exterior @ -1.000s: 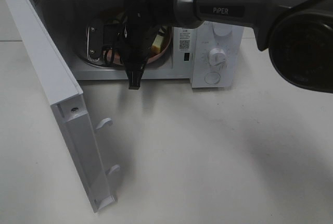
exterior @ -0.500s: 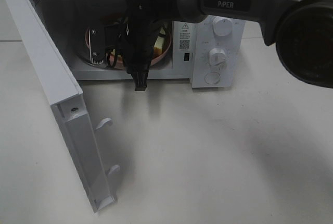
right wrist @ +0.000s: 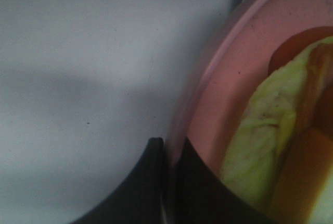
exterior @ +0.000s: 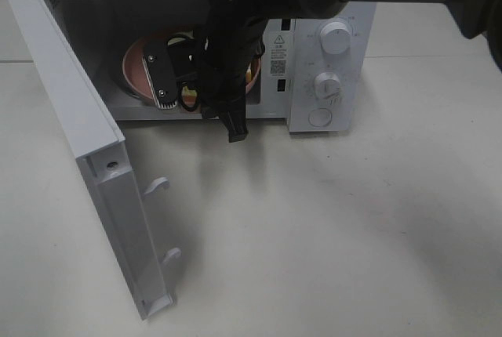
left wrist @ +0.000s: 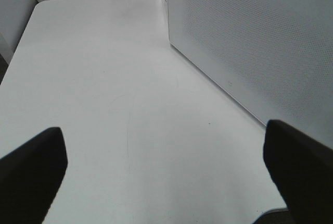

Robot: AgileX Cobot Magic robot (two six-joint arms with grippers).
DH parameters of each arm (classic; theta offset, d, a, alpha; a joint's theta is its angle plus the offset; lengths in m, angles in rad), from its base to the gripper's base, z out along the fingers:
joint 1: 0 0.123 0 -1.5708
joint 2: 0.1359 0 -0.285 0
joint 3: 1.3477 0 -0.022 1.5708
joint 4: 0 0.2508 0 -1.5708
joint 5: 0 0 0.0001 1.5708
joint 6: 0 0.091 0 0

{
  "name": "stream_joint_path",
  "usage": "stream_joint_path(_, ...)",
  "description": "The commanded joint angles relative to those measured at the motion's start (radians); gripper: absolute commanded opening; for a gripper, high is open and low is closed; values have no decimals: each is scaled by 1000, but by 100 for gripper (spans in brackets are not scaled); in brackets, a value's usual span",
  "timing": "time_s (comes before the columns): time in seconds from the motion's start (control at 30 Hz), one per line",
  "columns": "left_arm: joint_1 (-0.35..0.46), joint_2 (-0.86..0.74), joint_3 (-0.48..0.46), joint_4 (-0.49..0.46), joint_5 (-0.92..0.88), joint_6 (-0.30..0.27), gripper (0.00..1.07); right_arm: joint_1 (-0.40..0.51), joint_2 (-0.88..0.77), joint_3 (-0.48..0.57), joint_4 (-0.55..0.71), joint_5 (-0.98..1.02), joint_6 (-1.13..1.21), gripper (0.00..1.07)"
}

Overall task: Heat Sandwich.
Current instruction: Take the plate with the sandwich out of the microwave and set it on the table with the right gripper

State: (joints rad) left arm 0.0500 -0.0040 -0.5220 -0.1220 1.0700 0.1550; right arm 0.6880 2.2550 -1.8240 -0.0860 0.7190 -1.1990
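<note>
The sandwich (right wrist: pixel 268 140) lies on the pink plate (right wrist: pixel 229 94); I see its green lettuce, reddish filling and tan crust close up in the right wrist view. My right gripper (right wrist: pixel 169 148) is shut on the plate's rim. In the exterior high view the right gripper (exterior: pixel 192 70) reaches into the open white microwave (exterior: pixel 314 8), and the plate (exterior: pixel 140 69) shows inside at the left, with the sandwich hidden behind the arm. My left gripper (left wrist: pixel 166 161) is open and empty over the bare table, out of the exterior view.
The microwave door (exterior: pixel 86 141) stands wide open to the left, with two latch hooks (exterior: pixel 157 186) on its inner edge. The control panel with two knobs (exterior: pixel 327 86) is on the right. The left wrist view shows a white perforated microwave wall (left wrist: pixel 250 41).
The right arm has swung to the right and a little toward the front. The pink plate has stayed about where it was inside the microwave and now shows more.
</note>
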Motion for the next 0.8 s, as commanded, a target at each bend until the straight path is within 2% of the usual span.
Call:
stream_joint_path(0.03,-2,-9,3,-2,2,-1,98,0,-43,19,25,-21,-53,0)
stream_joint_path(0.37,-2,-9,3,-2,2,-1,98,0,-111,129,71,-36,-122,0)
stream_joint_path(0.6,-2,-9,3,-2,2,-1,98,0,-195,255,97,-80,-214,0)
stream_joint_path(0.8,-2,-9,3,-2,2,-1,98,3,-248,322,98,-102,-253,0)
